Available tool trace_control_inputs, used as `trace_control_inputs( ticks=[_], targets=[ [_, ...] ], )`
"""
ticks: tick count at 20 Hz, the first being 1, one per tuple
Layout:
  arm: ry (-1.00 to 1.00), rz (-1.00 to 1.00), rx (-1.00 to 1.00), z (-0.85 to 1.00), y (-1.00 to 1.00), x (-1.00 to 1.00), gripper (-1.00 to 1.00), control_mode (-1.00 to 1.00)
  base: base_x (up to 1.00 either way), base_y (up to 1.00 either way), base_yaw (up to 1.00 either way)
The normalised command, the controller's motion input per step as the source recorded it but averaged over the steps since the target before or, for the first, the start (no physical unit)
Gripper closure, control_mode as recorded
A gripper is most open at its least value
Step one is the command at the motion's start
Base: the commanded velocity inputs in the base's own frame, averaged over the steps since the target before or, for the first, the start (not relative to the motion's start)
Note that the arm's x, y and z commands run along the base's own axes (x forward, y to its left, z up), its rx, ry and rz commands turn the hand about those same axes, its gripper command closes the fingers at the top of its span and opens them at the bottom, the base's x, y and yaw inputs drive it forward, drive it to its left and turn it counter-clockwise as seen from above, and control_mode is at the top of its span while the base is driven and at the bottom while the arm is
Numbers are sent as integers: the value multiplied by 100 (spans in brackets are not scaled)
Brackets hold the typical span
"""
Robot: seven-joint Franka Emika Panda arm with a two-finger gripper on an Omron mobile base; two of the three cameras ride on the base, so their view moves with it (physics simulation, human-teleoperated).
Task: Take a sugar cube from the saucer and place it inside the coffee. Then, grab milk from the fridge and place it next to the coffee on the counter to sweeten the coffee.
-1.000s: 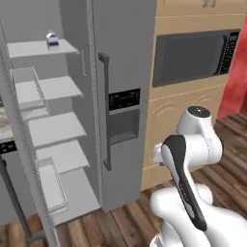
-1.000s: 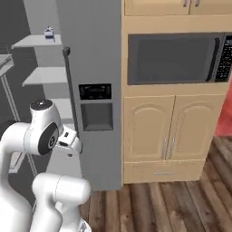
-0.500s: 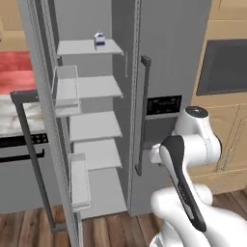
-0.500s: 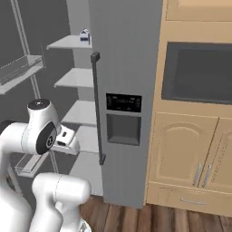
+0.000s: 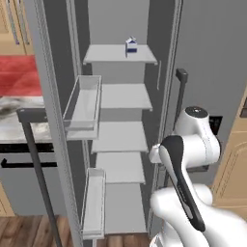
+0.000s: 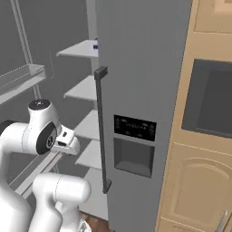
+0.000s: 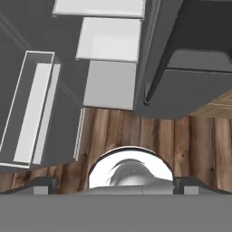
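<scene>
The fridge [image 5: 118, 96] stands open in front of me, its pale shelves stacked one above another. The milk [image 5: 130, 46], a small white carton with a dark blue band, sits upright on the top shelf; a sliver of the milk [image 6: 96, 45] peeks past the closed door's edge. My gripper [image 7: 115, 183] is folded close to my body, pointing down at the floor, open and holding nothing. Below the hand lie the lower fridge shelves [image 7: 108, 84]. A strip of the marble counter [image 5: 14, 108] shows at far left. The coffee, the saucer and the sugar cube are out of view.
The open left fridge door [image 5: 48, 120] carries clear bins [image 5: 84, 103] and a dark bar handle [image 5: 41, 159]. The closed right door has a bar handle [image 6: 102, 127] and a dispenser [image 6: 133, 149]. Tan cabinets with a built-in microwave [image 6: 210, 104] stand to the right.
The whole picture has shifted: the base has moved, so the open fridge interior now sits centred and closer. My arm keeps its folded pose and the gripper stays open.
</scene>
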Motion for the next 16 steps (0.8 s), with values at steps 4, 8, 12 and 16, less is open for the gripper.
trace_control_inputs(
  ticks=[4, 8, 12, 16],
  targets=[
    [0, 0, 0, 0, 0, 0, -100, 100, 28, 0, 36],
    [0, 0, 0, 0, 0, 0, -100, 100, 69, 5, 27],
    [0, 0, 0, 0, 0, 0, -100, 100, 74, 6, 16],
    [0, 0, 0, 0, 0, 0, -100, 100, 39, 0, 6]
  ],
)
